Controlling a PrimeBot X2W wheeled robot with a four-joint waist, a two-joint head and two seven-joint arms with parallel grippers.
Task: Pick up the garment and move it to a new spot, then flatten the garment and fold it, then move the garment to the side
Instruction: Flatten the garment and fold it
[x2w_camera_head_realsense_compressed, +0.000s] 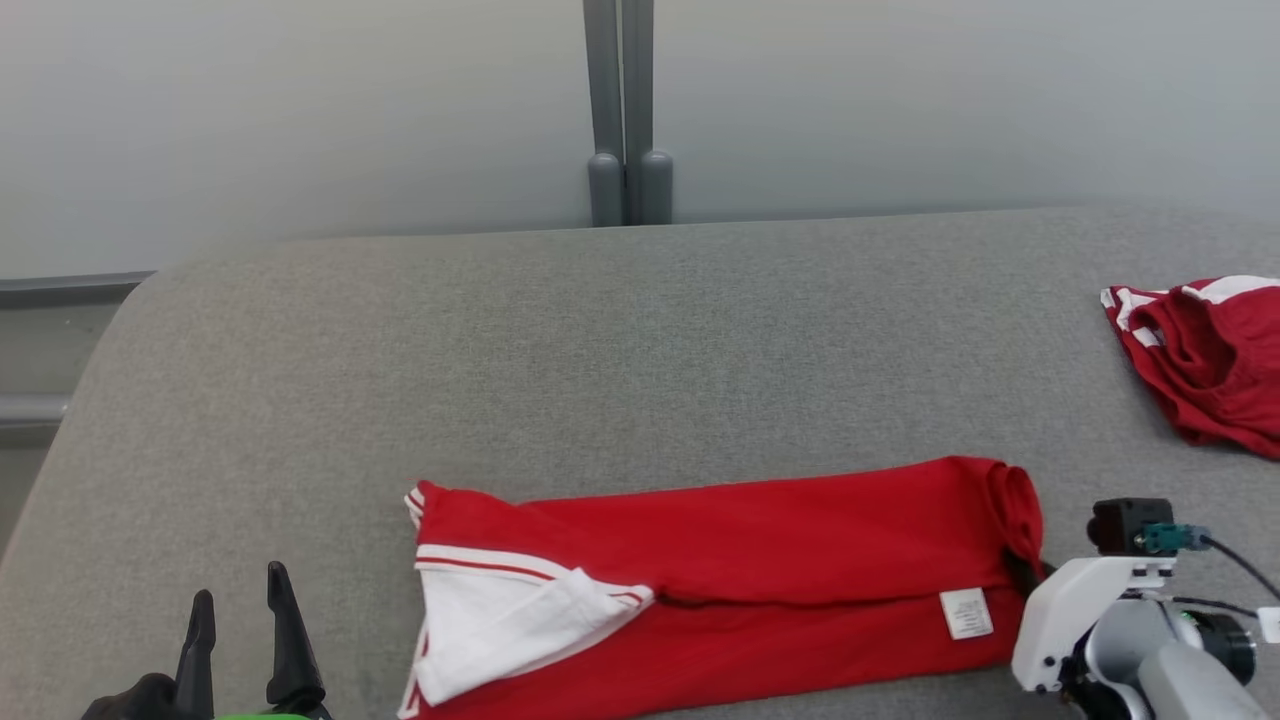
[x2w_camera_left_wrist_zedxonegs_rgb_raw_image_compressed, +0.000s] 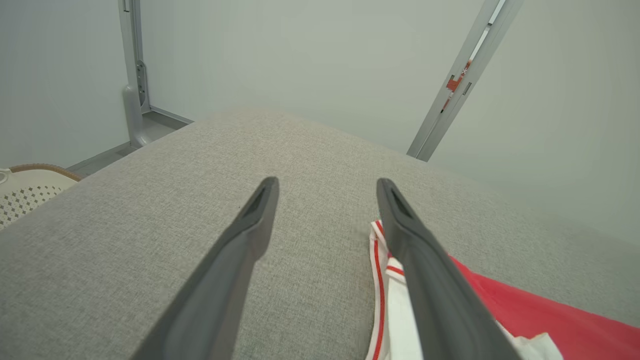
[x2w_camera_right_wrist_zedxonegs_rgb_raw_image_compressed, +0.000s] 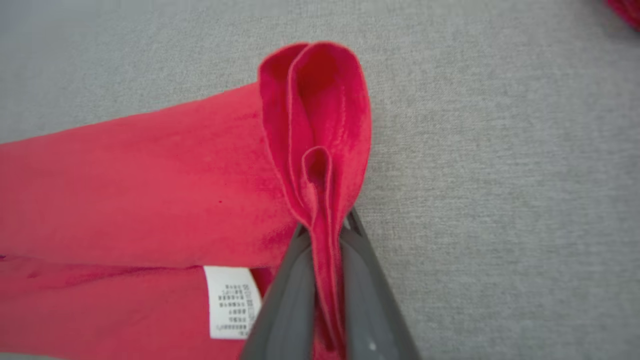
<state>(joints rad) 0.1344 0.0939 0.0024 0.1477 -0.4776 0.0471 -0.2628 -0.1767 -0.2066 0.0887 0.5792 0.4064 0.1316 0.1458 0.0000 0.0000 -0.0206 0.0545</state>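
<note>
A red shirt (x2w_camera_head_realsense_compressed: 760, 540) lies on the grey surface (x2w_camera_head_realsense_compressed: 600, 350), close to the near edge. It is folded into a long strip that runs from left to right. At its left end there is a white flap (x2w_camera_head_realsense_compressed: 500, 620) with thin red lines. Near its right end sits a small white tag (x2w_camera_head_realsense_compressed: 966, 612).

The right end effector (x2w_camera_right_wrist_zedxonegs_rgb_raw_image_compressed: 327, 227) is at the right end of the shirt. Its two dark fingers are pinched tight on a bunch of the red cloth, and the cloth puffs up in a loop just past the tips.

The left end effector (x2w_camera_head_realsense_compressed: 243, 600) is at the near left, just beside the white end of the shirt but not touching it. Its fingers are spread apart and hold nothing.

Another red and white cloth (x2w_camera_head_realsense_compressed: 1215, 360) lies crumpled at the far right of the surface, well apart from the shirt. A grey post (x2w_camera_head_realsense_compressed: 628, 110) stands behind the surface. A white basket (x2w_camera_left_wrist_zedxonegs_rgb_raw_image_compressed: 30, 192) sits off the left side.
</note>
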